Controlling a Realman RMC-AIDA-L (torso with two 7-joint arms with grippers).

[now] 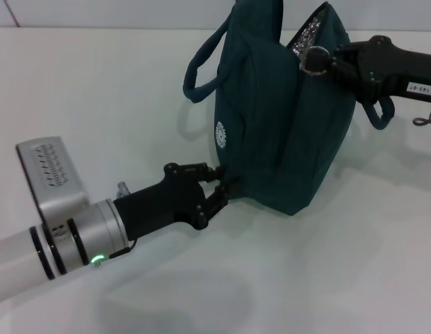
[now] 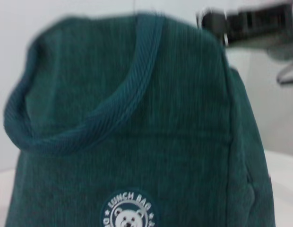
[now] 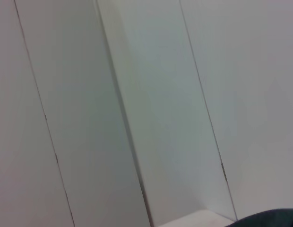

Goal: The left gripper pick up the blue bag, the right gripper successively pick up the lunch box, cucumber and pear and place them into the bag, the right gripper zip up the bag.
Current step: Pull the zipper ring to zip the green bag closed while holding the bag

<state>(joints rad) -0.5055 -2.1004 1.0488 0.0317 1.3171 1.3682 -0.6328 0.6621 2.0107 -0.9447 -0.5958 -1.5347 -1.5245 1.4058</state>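
The blue bag [image 1: 285, 118] stands upright on the white table, a carry handle [image 1: 201, 69] looping off its left side and a round white logo [image 1: 221, 134] low on its face. A strip of silver lining [image 1: 311, 29] shows at its top opening. My left gripper [image 1: 222, 188] is at the bag's lower left corner, slightly open at the bottom edge. My right gripper [image 1: 320, 61] is at the bag's top right, by the opening. The left wrist view shows the bag's face [image 2: 175, 142] close up. The lunch box, cucumber and pear are out of view.
The white table [image 1: 97, 90] surrounds the bag. A grey perforated block [image 1: 52, 174] sits on my left arm. The right arm [image 2: 250, 23] shows beyond the bag in the left wrist view. The right wrist view shows white wall panels [image 3: 137, 94] and a sliver of the bag [image 3: 274, 218].
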